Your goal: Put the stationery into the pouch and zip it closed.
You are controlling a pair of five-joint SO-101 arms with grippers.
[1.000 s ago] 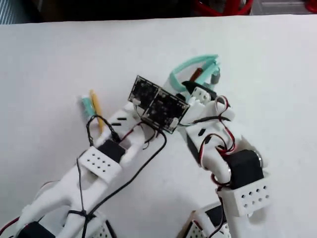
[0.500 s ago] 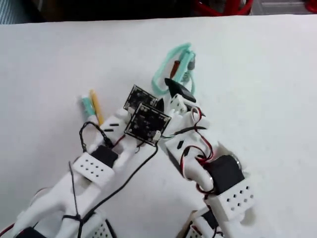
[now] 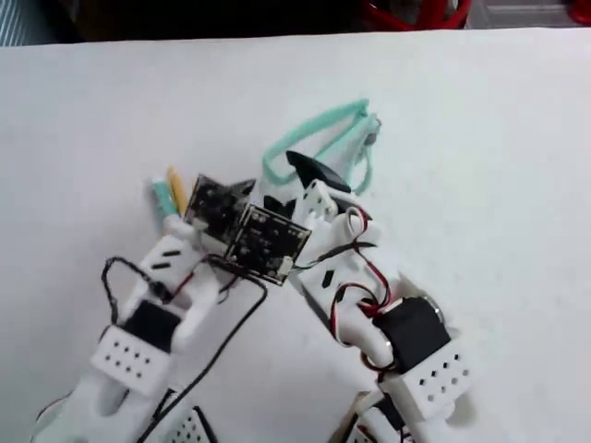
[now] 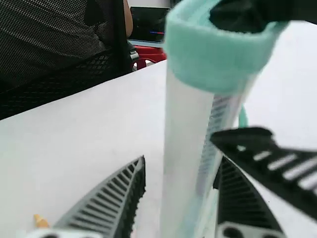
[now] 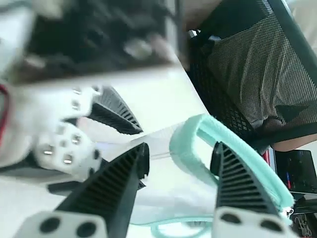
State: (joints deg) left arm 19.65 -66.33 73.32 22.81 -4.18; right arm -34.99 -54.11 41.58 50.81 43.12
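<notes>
Inside table [image 3: 480, 111] edges | pouch [image 3: 319, 125] | left end effector [image 4: 181, 163], right end effector [image 5: 180, 148] spread, maybe astride

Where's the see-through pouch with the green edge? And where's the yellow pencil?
Clear plastic pouch with teal fabric edge [image 4: 218, 57]: left wrist view, on the teal fabric rim at its opening.
Thin yellow pencil [image 3: 175, 189]: high view, on the middle of its visible shaft.

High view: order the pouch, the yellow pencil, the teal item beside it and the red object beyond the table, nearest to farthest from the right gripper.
From the right gripper:
1. Pouch, right at the gripper.
2. Yellow pencil and teal item, side by side to its left; too close to call.
3. Red object, past the far edge of the table.
</notes>
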